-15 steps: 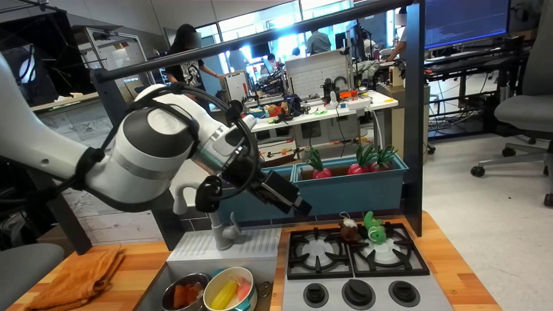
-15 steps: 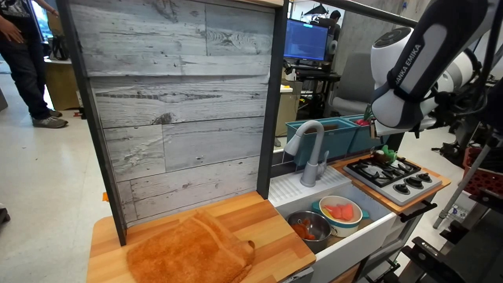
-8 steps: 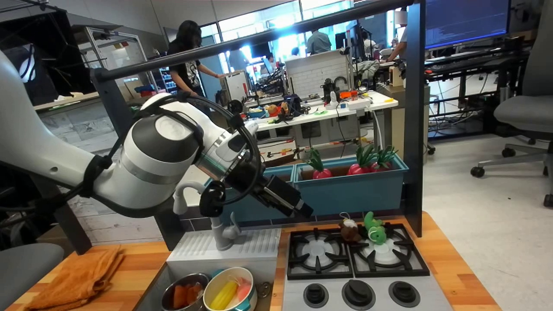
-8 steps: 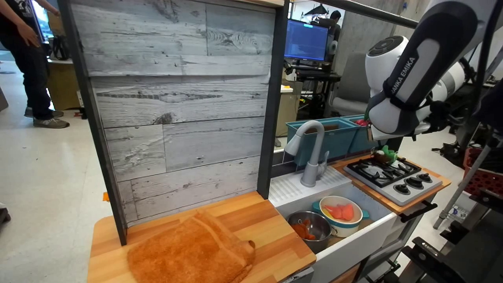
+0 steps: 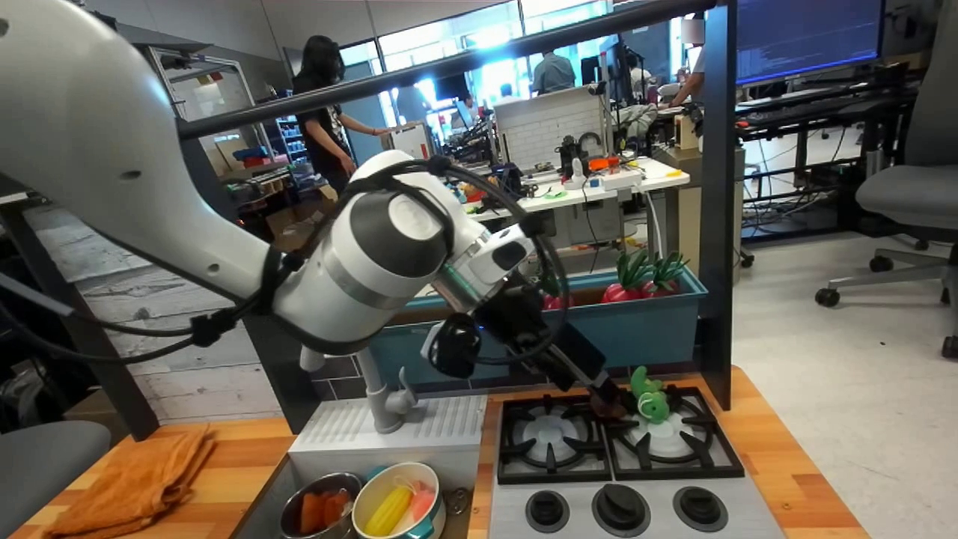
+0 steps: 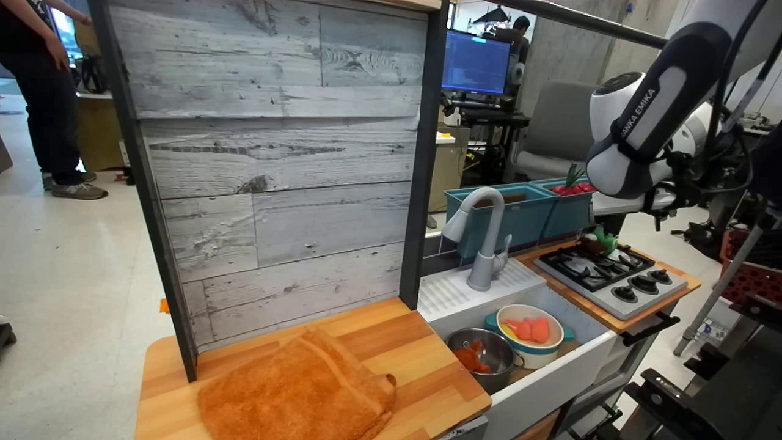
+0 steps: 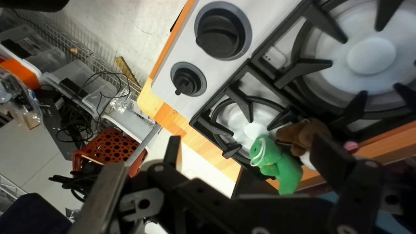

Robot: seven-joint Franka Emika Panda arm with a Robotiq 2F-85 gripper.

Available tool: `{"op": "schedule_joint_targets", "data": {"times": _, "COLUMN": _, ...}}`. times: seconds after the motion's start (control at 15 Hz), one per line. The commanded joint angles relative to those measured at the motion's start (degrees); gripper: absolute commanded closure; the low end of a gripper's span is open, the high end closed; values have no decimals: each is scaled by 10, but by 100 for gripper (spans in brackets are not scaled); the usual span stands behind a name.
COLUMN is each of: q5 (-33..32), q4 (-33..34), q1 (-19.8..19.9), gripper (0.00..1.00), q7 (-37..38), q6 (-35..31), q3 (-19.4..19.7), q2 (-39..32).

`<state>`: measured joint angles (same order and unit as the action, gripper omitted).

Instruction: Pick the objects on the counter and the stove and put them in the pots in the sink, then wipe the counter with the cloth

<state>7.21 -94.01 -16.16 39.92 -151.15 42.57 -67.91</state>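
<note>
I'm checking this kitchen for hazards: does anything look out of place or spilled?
Yes: a green toy and a brown toy rest on the stove, an odd spot for what look like plush toys. No spill shows.

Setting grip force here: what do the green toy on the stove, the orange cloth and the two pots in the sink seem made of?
Green toy: probably plush fabric; matte, stuffed-looking curves.
Orange cloth: fuzzy textile, perhaps microfibre; nap and soft folds show.
Silver pot: likely bare metal; grey sheen inside.
White-and-teal pot: smooth, even colour; enamel or plastic, can't tell.
</note>
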Motion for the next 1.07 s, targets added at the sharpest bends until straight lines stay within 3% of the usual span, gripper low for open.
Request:
{"op": "schedule_joint_targets", "data": {"times": 0.0, "q5": -21, "q4": 98, "q1": 105, "gripper": 0, "q7": -16, "q6": 25, "q3": -59, "q2": -11}}
{"op": "schedule_joint_targets", "data": {"times": 0.27, "q5": -10, "q4": 159, "q1": 161, "gripper": 0, "q7": 42, "q6": -35, "q3": -105, "q2": -47}}
{"op": "schedule_joint_targets", "data": {"times": 0.67, "q5": -8, "q4": 225, "q1": 189, "gripper": 0, "q7": 88, "q6": -93, "q3": -150, "q2": -110}}
{"op": "schedule_joint_targets", "data": {"times": 0.73, "q5": -8, "q4": 232, "q1": 189, "gripper": 25, "q7": 95, "q6": -97, "q3": -150, "q2": -119}}
{"op": "schedule_joint_targets", "data": {"times": 0.8, "q5": -9, "q4": 240, "q1": 190, "gripper": 28, "q7": 100, "q6": -99, "q3": -149, "q2": -126}}
{"op": "schedule_joint_targets", "data": {"times": 1.0, "q5": -10, "q4": 246, "q1": 191, "gripper": 48, "q7": 111, "q6": -102, "q3": -146, "q2": -131}}
